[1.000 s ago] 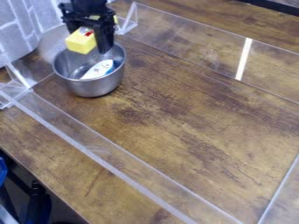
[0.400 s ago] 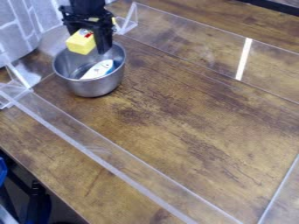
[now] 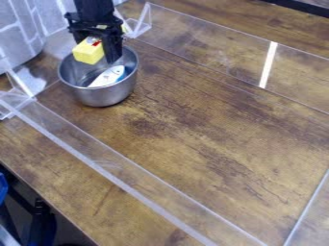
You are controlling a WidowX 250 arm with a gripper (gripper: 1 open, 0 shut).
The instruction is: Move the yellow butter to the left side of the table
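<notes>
Dark brown wood-grain bench [image 3: 193,144]; black metal jaws [image 3: 96,36] closed on small yellow butter block [image 3: 88,51]; low travel could catch steel bowl's rim [image 3: 67,81].

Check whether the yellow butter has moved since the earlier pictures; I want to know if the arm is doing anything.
Yes. The yellow butter has moved slightly down in the view, lower against the rim of the steel bowl.
</notes>
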